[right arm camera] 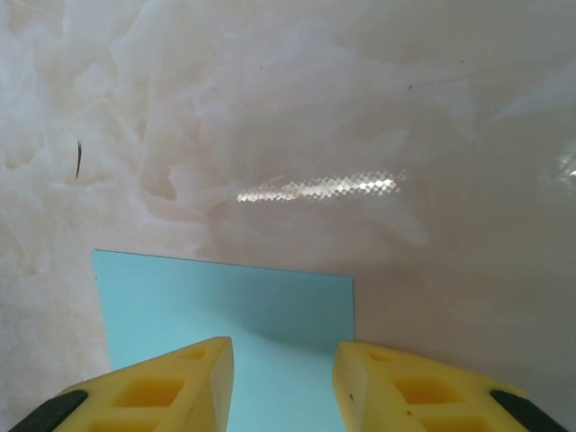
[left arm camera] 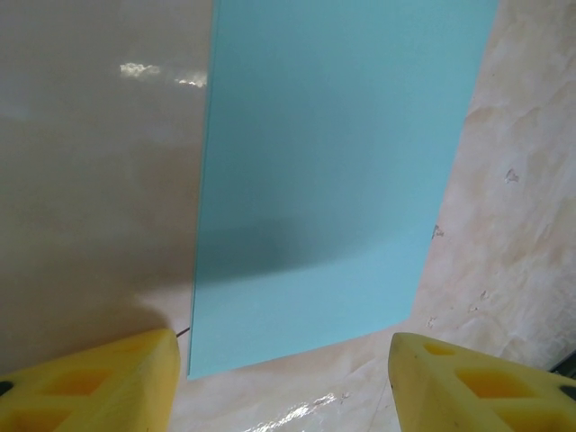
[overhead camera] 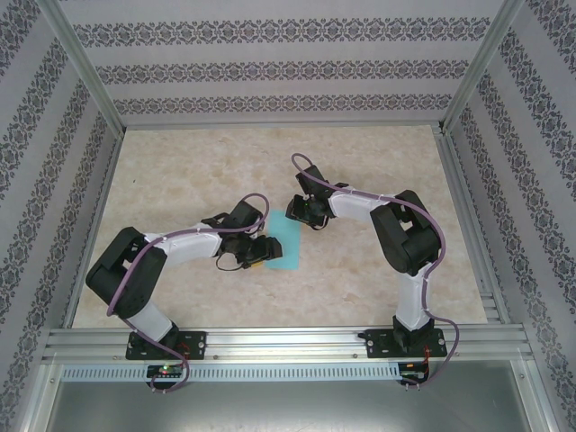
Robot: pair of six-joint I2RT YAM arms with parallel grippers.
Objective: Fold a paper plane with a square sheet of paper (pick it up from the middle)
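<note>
Your left claw (left arm camera: 283, 349) is open, yellow fingers (left arm camera: 99, 382) spread wide either side of one short end of the turquoise paper (left arm camera: 333, 180), not pinching it. Your right claw (right arm camera: 282, 353) is open too, hovering over the paper's opposite end. Paper's lying flat on the marbled surface (overhead camera: 198, 171).

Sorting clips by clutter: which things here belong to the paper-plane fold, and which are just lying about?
Job: turquoise paper, flat on the table.
Not the job's: marbled table, patterned walls, metal frame rail.
</note>
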